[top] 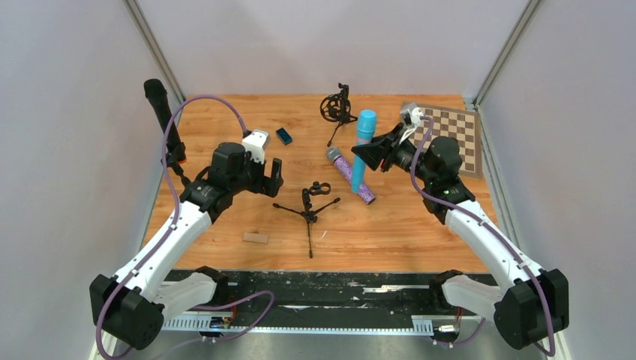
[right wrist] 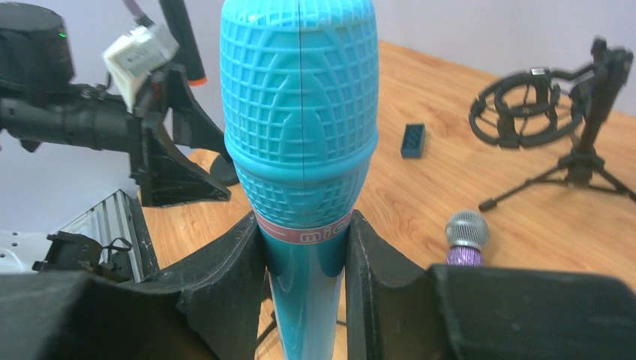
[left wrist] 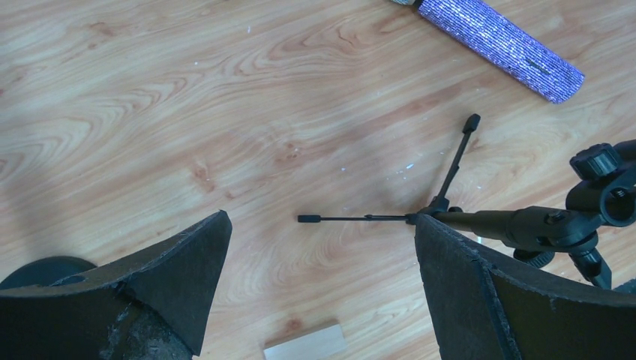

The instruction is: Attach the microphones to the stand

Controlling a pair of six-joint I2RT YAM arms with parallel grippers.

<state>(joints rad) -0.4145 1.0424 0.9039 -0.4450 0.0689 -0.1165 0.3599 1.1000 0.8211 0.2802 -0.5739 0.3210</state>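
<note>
- Near left: small wood block (top: 255, 238) lies flat on the wooden worktop (top: 420, 232).
- Centre: mini tripod stand (top: 308, 211), legs splayed on the worktop, black clip at its top.
- L end effector (top: 266, 181) is just left of that clip, above the boards. Jaws are spread wide, released, nothing btwn the pads.
- Purple glitter mic (top: 349, 175) lies flat just right of the tripod, not touching it. Silver mesh head points far-left.
- R end effector (top: 369, 155) is clenched on the light-blue mic (top: 365, 127), pads on the neck just below the head. Mic is roughly upright, head up. In the top view its lower end overlaps the purple mic; can't tell if they touch.
- Small dark-blue brick (top: 284, 136) sits on the worktop, left of centre, beyond the L end effector.
- Far right: chessboard (top: 454, 135) flat on the worktop, partly behind the R arm.
- Far left: black mic (top: 160, 112) stands about upright by the wall, orange end down. Can't tell what holds it.
- Far centre: second tripod w/ a ring-shaped shock mount (top: 337, 107), just left of the blue mic's head.
</note>
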